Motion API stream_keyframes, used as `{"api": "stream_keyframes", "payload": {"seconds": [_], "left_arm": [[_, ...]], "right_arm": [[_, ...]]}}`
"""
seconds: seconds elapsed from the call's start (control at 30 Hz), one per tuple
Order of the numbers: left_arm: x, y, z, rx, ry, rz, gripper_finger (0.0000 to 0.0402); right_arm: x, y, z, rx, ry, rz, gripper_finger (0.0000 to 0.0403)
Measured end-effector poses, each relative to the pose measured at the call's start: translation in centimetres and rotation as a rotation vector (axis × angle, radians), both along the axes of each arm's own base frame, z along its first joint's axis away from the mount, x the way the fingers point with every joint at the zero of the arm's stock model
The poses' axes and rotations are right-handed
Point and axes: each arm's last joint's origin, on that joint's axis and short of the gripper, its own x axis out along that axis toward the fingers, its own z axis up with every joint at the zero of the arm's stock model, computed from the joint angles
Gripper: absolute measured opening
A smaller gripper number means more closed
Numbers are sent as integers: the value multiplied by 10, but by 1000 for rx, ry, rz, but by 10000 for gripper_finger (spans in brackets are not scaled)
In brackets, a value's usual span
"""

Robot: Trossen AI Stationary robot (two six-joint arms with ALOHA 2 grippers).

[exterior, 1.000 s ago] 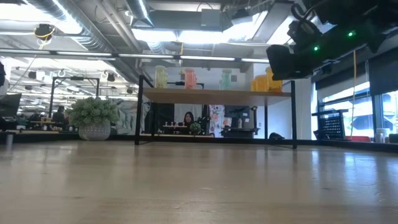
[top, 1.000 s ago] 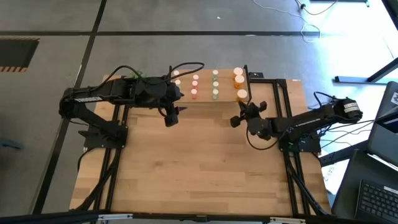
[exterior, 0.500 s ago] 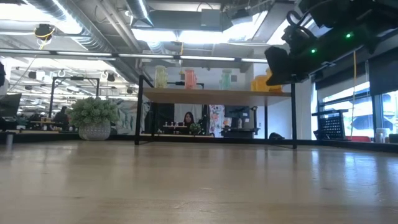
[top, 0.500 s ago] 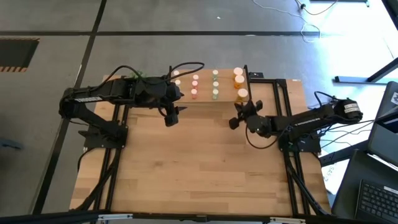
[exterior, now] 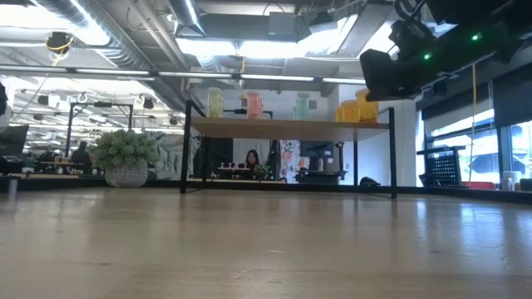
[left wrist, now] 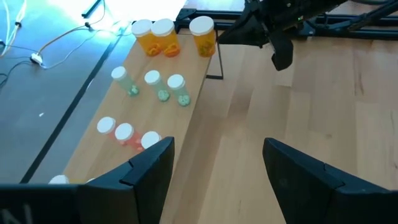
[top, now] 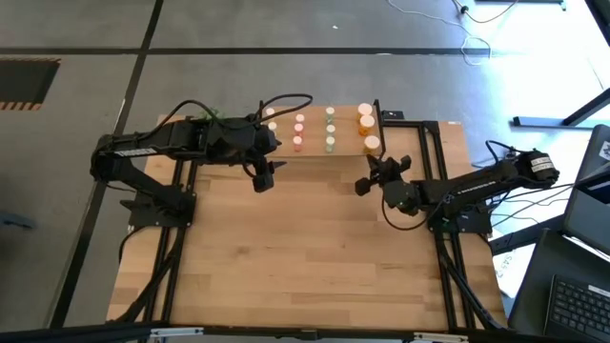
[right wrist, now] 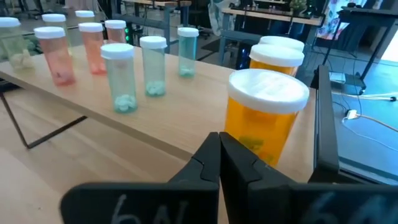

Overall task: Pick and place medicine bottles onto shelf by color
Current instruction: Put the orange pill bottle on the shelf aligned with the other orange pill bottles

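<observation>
The shelf [top: 314, 135] stands at the table's far edge on thin black legs. On it the medicine bottles stand upright in rows by color: yellowish [top: 272, 119], pink [top: 298, 131], green [top: 330, 131] and larger orange ones [top: 368, 129]. My left gripper [top: 262, 183] hovers open just in front of the shelf's left part, nothing between its fingers [left wrist: 149, 168]. My right gripper [top: 361, 185] is shut and empty, in front of the shelf's right end. In its wrist view it points at the nearest orange bottle [right wrist: 266, 118], apart from it.
A green plant ball in a pot [exterior: 125, 158] stands on the table at the far left. Black frame rails run along both table sides [top: 448, 257]. The wooden tabletop [top: 305, 257] spreads wide between the shelf and the near edge. A laptop [top: 581, 295] sits off the table's right.
</observation>
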Motion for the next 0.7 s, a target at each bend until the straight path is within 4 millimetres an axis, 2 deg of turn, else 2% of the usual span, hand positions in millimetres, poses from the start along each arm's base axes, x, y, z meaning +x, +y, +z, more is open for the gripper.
{"api": "stream_keyframes", "payload": {"seconds": [0.43,0.7], "left_arm": [[0,0,0,-6,-3,5,241],[0,0,-1,-10,5,7,241]], "right_arm": [[-6,-10,-5,-6,98,-42,1],[-2,-12,-4,30,90,45,1]]}}
